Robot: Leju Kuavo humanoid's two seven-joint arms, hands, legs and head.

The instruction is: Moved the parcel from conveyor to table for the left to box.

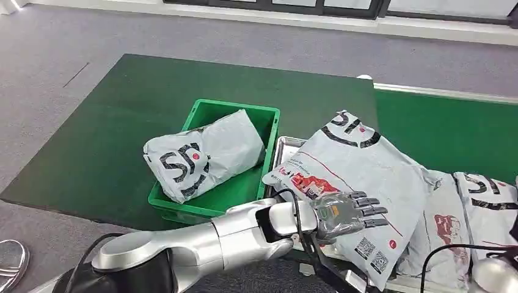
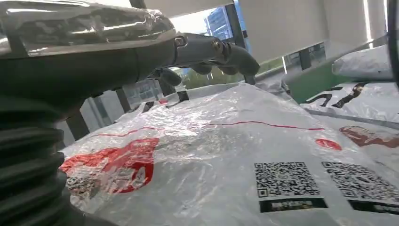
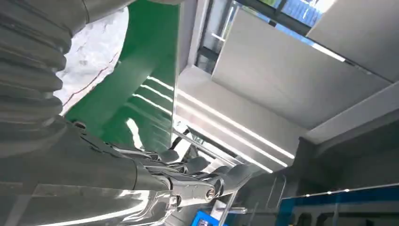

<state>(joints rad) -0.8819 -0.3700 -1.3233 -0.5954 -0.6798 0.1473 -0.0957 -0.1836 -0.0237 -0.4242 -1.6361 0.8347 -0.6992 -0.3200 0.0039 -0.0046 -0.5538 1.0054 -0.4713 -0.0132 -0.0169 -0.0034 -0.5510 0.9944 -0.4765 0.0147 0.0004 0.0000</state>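
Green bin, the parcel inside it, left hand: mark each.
green bin (image 1: 215, 206): head view, bare floor near front wall.
parcel in the bin (image 1: 211, 151): head view, middle of grey bag.
left hand (image 1: 346, 212): head view, middle of hand.

Parcel (image 1: 360, 165): grey-white film printed with black lettering, red graphics, black QR codes. Box (image 1: 211, 204): bright green. Table (image 1: 91, 152): dark green. Left hand (image 1: 348, 213): grey, dark fingers.
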